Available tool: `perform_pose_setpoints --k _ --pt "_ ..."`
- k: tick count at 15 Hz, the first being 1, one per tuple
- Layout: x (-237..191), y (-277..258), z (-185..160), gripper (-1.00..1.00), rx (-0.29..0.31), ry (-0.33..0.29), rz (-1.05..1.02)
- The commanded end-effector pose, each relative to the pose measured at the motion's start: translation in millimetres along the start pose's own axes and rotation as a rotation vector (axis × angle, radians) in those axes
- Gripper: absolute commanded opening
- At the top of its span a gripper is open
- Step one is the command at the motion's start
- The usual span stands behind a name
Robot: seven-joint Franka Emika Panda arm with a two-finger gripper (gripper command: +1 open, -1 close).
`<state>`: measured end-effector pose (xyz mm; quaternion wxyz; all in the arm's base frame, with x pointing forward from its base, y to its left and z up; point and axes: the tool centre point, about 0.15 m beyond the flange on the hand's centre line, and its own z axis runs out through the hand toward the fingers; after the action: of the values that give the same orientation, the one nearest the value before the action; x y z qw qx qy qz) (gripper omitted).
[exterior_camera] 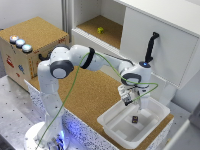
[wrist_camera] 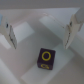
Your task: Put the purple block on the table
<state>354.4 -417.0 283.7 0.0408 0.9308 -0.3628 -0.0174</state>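
Note:
The purple block [exterior_camera: 135, 119] is a tiny dark cube lying on the floor of the white tray [exterior_camera: 112, 125]. In the wrist view the purple block [wrist_camera: 45, 58] shows a yellow ring on its upper face. My gripper [exterior_camera: 133, 102] hangs a little above the block, inside the tray's outline, and it is open. In the wrist view its two fingers [wrist_camera: 11, 34] stand wide apart with the gripper [wrist_camera: 41, 36] holding nothing, and the block sits just off the line between them. The table [exterior_camera: 95, 95] is the brown cork worktop under the tray.
A cork-topped box with round buttons [exterior_camera: 22, 42] stands at the exterior view's left. Behind the table is a white cabinet with an open shelf holding a small yellow object [exterior_camera: 100, 30] and a door with a black handle [exterior_camera: 150, 47].

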Motion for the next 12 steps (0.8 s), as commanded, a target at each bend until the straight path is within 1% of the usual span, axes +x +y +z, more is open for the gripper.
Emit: perform_pose_setpoints --k 1,4,8,9,10,11,12 --pt "3 9 44 1.0 0.025 -0.066 0.043" --pt "10 8 53 1.0 0.02 -0.049 0.047" --pt "17 4 72 1.0 0.025 -0.061 0.069" --pt "18 4 75 1.0 0.003 -0.062 0.087" --pt "19 4 80 -1.0 0.003 -0.07 0.086" --pt "19 3 82 -1.0 -0.015 -0.064 0.093" --pt "19 2 82 -1.0 -0.008 -0.06 0.092"
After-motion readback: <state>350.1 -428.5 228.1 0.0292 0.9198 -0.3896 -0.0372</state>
